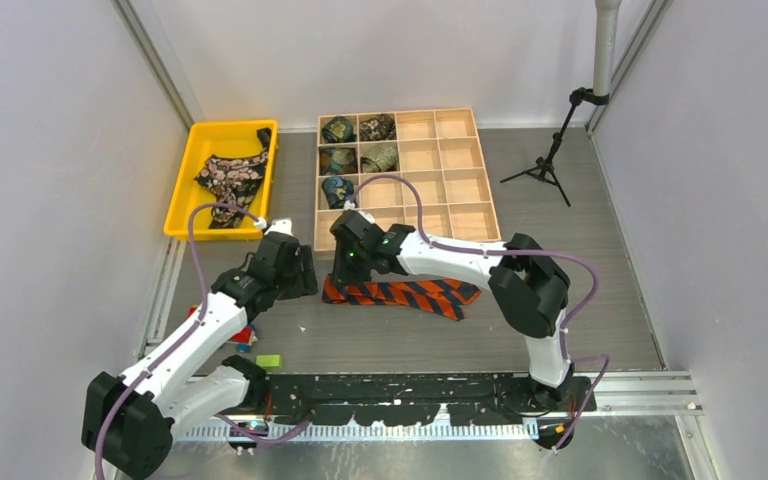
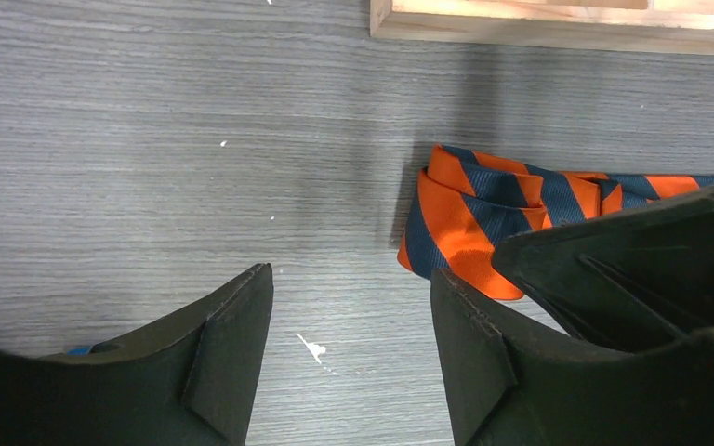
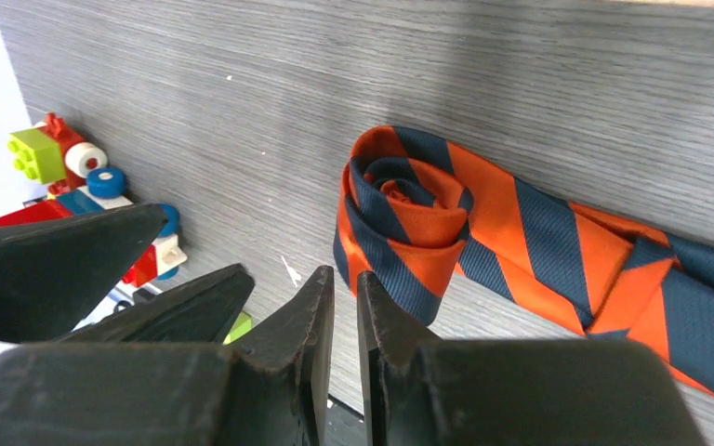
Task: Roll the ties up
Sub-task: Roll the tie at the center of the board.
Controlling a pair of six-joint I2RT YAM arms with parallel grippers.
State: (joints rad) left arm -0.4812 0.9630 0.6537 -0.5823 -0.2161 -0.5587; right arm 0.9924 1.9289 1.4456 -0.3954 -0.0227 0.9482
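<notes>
Striped tie [image 3: 521, 223] cut off at frame edge, rolled end just ahead of nearly closed, empty right gripper [image 3: 346, 279], left gripper [image 2: 349, 274] spread, empty

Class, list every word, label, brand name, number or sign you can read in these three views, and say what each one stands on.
None: no readable text appears in any view.
The orange-and-navy striped fabric tie carries only stripes.
The wooden compartment box, the yellow plastic bin and the coloured toy blocks show no lettering.
</notes>
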